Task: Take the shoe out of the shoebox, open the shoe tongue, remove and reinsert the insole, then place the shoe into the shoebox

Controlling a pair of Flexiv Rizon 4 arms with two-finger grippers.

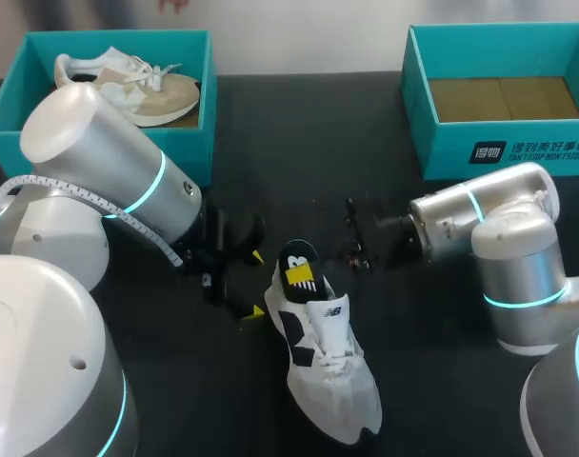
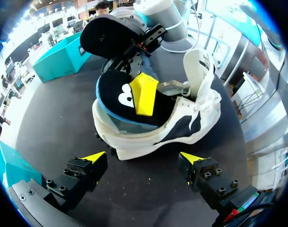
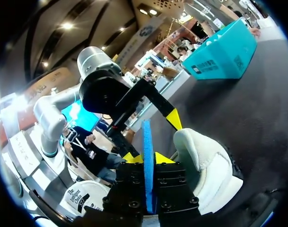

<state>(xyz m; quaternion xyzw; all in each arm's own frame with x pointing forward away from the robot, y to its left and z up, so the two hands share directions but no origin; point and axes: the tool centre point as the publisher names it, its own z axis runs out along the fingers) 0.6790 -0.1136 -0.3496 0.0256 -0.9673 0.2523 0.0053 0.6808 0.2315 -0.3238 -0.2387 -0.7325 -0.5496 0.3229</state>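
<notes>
Nearest, the white-and-black shoe [image 1: 332, 381] lies on the dark table [image 1: 442, 381], toe toward me and heel away, its tongue [image 2: 197, 66] pulled up and standing clear of the opening. The upper looks light and soft, so I judge it would skid or fold if pushed anywhere but the heel cup and sole. Those stiffer parts are the safest places to take hold. Just beside the heel end hangs the left gripper [image 2: 143, 157], its jaws spread wide with the shoe ahead of them and a gap between. Over the heel opening sits the insole [image 2: 116, 94], black on top and blue beneath, partly in the shoe and partly raised out of it. Whether it is on its way out or in cannot be told. The right gripper [image 3: 148, 158] has its jaws clamped on the insole's edge, one on each face. Being thin and bendy, the insole would likely buckle if driven from one end, so feeding it in gently with the shoe braced seems wise. Farthest off stand two teal boxes: the left shoebox [image 1: 118, 36] with a beige shoe [image 1: 128, 86] inside, and the right shoebox [image 1: 442, 152] with no shoe in it.
</notes>
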